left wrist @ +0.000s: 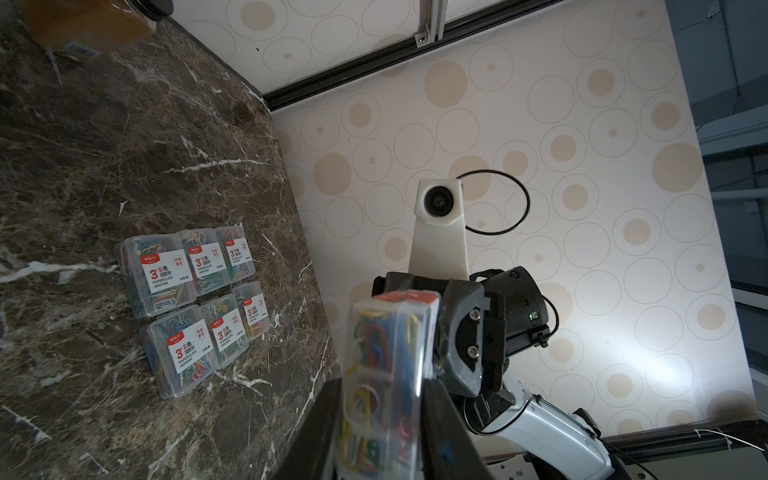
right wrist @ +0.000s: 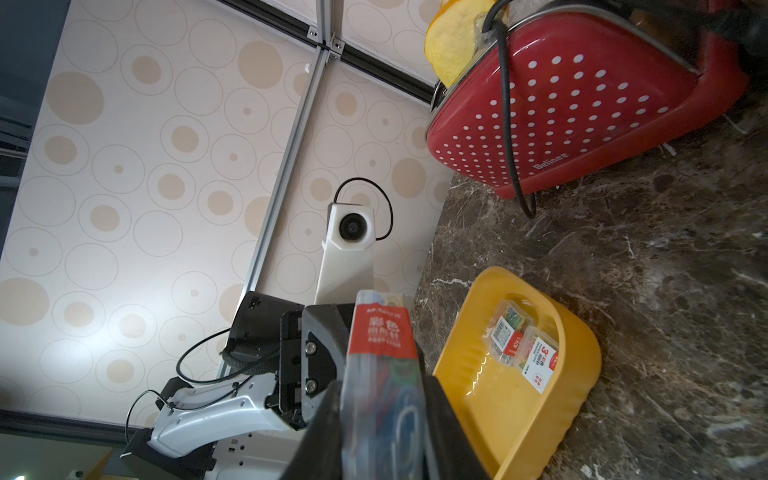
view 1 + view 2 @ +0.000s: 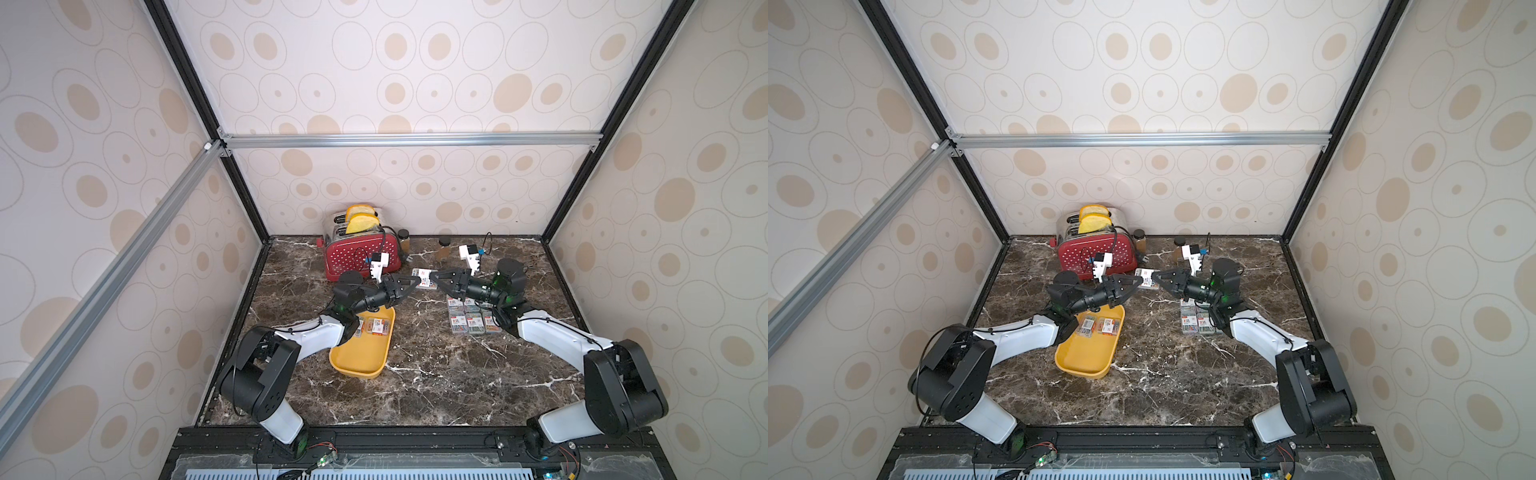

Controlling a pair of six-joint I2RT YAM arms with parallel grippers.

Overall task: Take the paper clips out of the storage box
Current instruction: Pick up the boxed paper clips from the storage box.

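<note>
Two cases of paper clips [image 3: 380,326] lie in the far end of the storage box [image 3: 361,357], which sits toward the counter's [image 3: 436,374] left side, and six more cases [image 1: 208,270] lie in a block just right of its middle. One case [image 3: 423,275] hangs above the counter's back middle, near the red toaster [image 3: 353,257], with the left gripper [image 3: 418,282] and the right gripper [image 3: 433,277] both clamped on it from opposite ends

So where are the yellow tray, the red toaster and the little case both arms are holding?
yellow tray [image 3: 361,353]: in a top view, its bare floor.
red toaster [image 3: 341,266]: in a top view, its dotted red side.
little case [image 3: 423,277]: in a top view, its white label.
</note>
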